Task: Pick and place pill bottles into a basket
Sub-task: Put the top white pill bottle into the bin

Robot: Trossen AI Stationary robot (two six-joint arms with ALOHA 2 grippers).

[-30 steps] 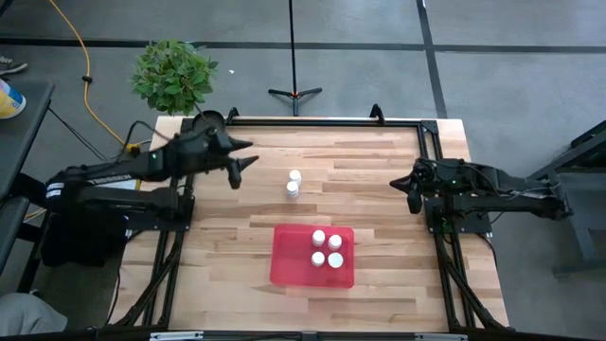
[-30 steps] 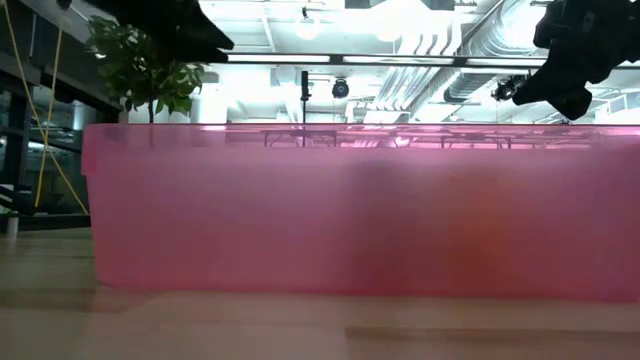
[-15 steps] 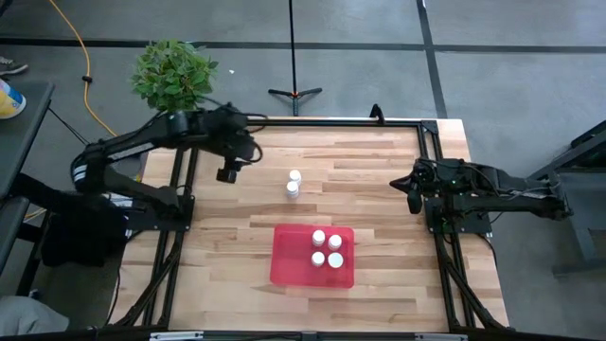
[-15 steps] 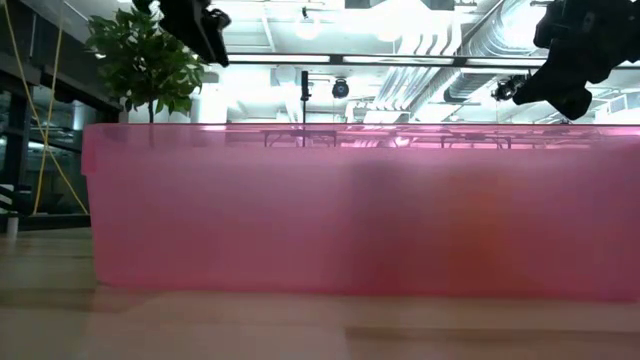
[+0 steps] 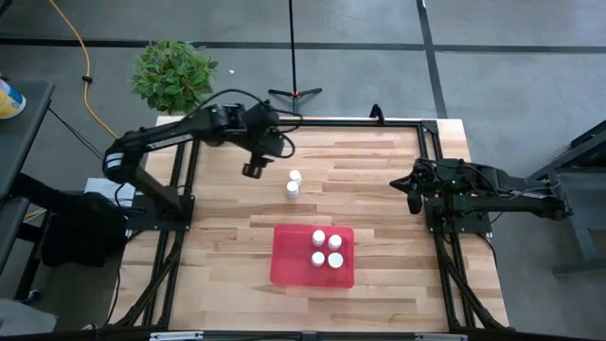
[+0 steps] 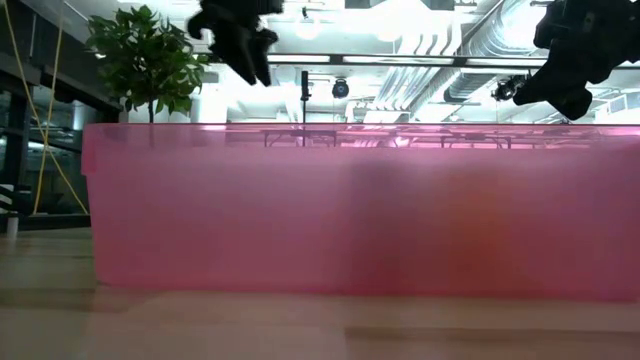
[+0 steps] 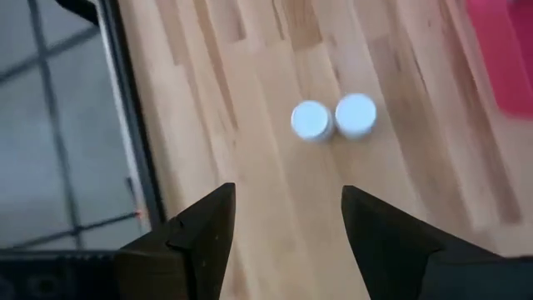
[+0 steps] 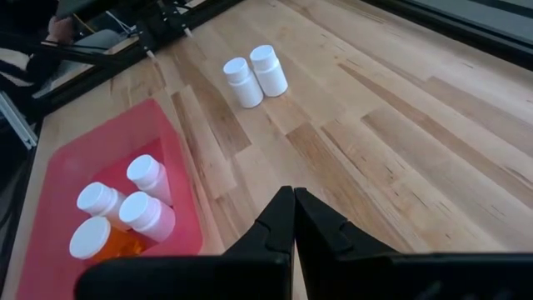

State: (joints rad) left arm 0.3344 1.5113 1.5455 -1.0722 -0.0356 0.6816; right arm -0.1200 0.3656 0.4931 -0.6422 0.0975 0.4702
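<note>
We see two pill bottles (image 5: 293,183) standing upright and touching on the bare wooden tabletop (image 5: 379,161), just beside and ahead of the left end effector (image 5: 253,170), which hovers above the boards with its fingers (image 7: 204,237) partly apart and nothing between them. Four more capped bottles (image 5: 327,250) stand in the basket (image 5: 289,260), a red tray lying farther from that end effector, toward the near edge; one of them (image 8: 107,241) looks orange below its white cap. The right end effector (image 5: 413,196) waits well apart from both groups at the far side of the tabletop, its fingers (image 8: 279,225) pressed together and empty.

The tabletop is pale planked wood edged by a black frame (image 5: 331,121). Beyond it lies a grey floor (image 5: 492,85) with dark seams. A leafy potted plant (image 5: 172,74) stands behind the left arm, a yellow cable (image 5: 83,52) runs past it, and a black stand (image 5: 294,85) rises behind the frame. From table height, the pink tray wall (image 6: 350,210) blocks nearly everything; above it show white ceiling pipes (image 6: 420,40) and lights.
</note>
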